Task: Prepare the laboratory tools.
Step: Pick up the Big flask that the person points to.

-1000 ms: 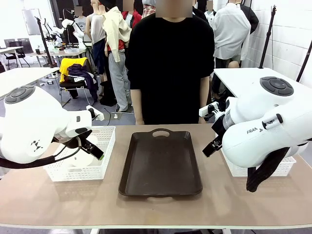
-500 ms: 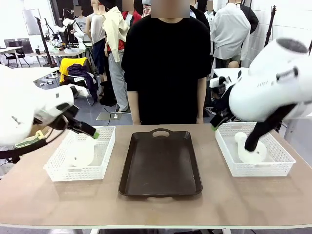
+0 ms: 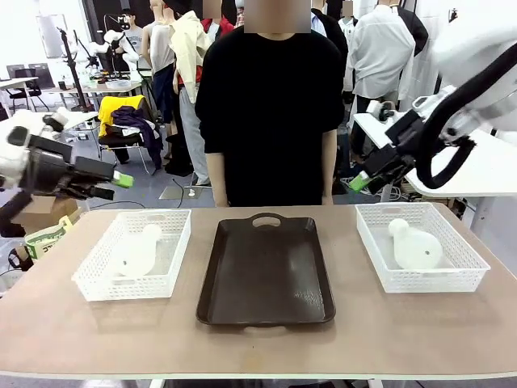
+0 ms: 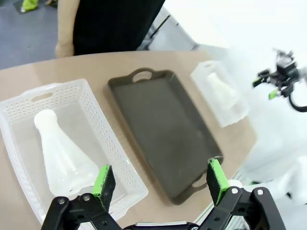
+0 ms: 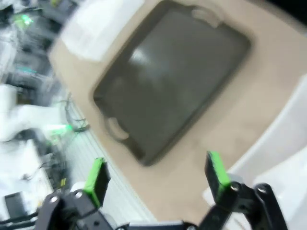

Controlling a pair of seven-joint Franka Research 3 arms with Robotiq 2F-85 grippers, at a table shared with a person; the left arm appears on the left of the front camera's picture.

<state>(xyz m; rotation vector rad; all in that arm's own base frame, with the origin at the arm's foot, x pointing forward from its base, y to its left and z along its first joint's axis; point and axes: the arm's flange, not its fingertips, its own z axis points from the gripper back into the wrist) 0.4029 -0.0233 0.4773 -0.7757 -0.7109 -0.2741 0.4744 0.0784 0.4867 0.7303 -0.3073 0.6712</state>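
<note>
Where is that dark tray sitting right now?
In the front view the dark tray lies flat at mid-table, between the left basket and the right basket, with the person standing behind it.

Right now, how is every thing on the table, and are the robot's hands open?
left flask: lying on its side in the left basket
right flask: lying on its side in the right basket
tray: empty
left gripper: open, holding nothing
right gripper: open, holding nothing
</note>
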